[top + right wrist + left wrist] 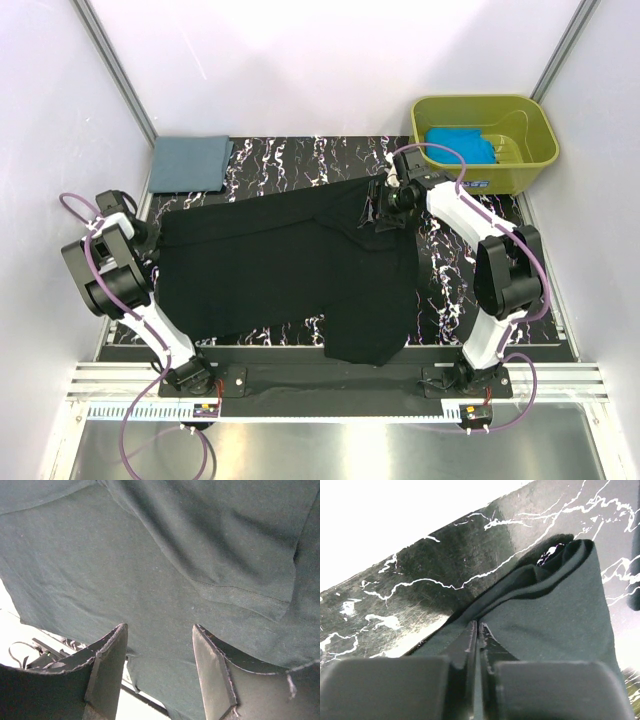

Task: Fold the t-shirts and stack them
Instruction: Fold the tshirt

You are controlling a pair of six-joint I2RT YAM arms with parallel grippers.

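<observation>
The large black t-shirt [285, 265] lies spread across the marbled tabletop, and one part hangs over the near edge. My left gripper [155, 240] is at the shirt's left edge. In the left wrist view the left gripper [477, 626] is shut on a fold of the black cloth [550, 615]. My right gripper [386, 212] hovers over the shirt's far right part. Its jaws stand open above the cloth [150, 555] with nothing between them [160, 626]. A folded slate grey-blue t-shirt [190, 163] lies at the back left. A turquoise t-shirt [462, 146] lies in the tub.
An olive-green tub [535, 125] stands at the back right corner. White walls close in the table on both sides. A strip of marbled tabletop [300, 160] shows behind the black shirt, and more tabletop [440, 290] shows to its right.
</observation>
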